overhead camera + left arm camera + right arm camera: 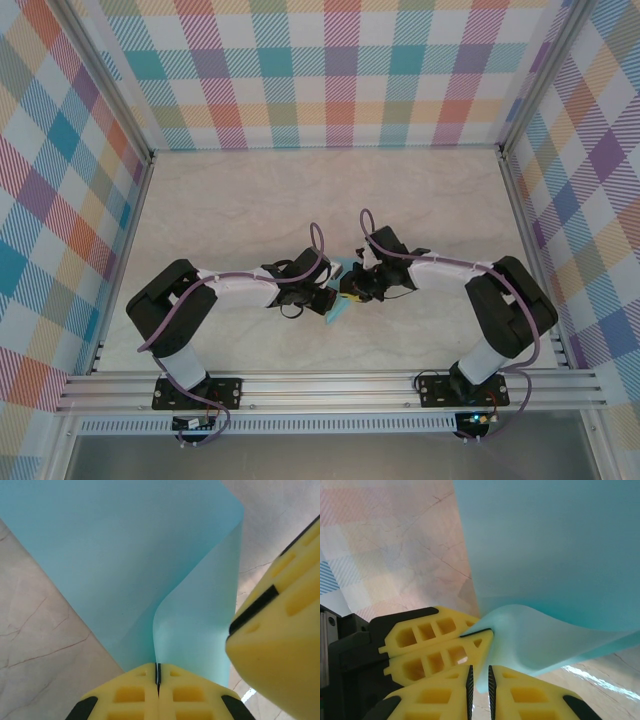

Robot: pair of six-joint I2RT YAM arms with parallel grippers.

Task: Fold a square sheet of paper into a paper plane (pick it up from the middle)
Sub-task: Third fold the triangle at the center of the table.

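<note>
Blue paper (pixel 125 555), edges cropped, mostly hidden overhead

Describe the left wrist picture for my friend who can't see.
A thin light blue paper sheet, curved, is pinched in the shut yellow fingers of the left gripper at the bottom. Yellow fingers of the right gripper sit at right, over a pale marbled table.

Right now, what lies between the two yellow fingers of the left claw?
The thin light blue paper sheet: in the left wrist view, its fold runs down into the seam of the shut left claw, pinched there.
</note>
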